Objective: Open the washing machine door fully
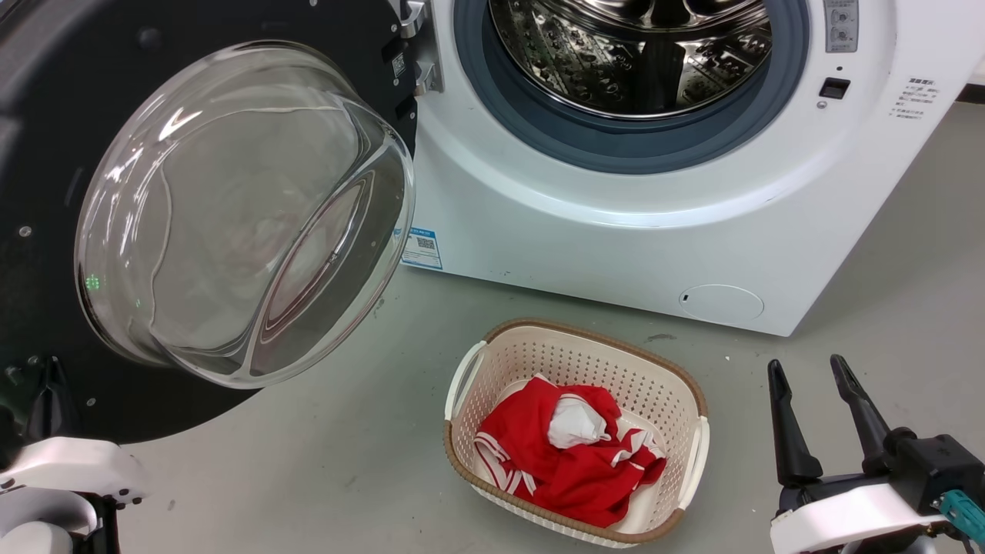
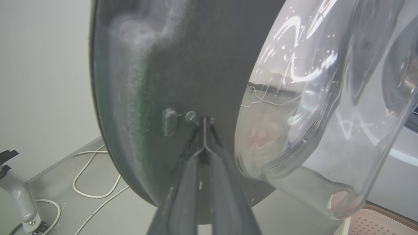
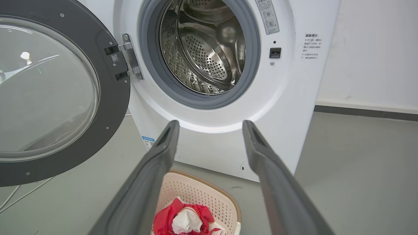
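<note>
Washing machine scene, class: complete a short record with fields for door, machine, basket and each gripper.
Door: large round glossy black washing machine door with bulging clear glass bowl, standing open, left of the drum mouth
Machine: white boxy front-loading washing machine; perforated steel drum, visible part empty
Basket: cream perforated plastic laundry basket on the grey floor before the machine, holding red-and-white cloth
Left gripper: shut, fingertips at the door's dark inner face
Right gripper: open, holding nothing, right of the basket

i see a round black plastic door (image 1: pixel 46 154) with a glossy clear glass bowl (image 1: pixel 231 215), a shiny perforated steel drum (image 1: pixel 616 61), a matt cream plastic basket (image 1: pixel 523 369) and soft red cloth (image 1: pixel 569 477).
</note>
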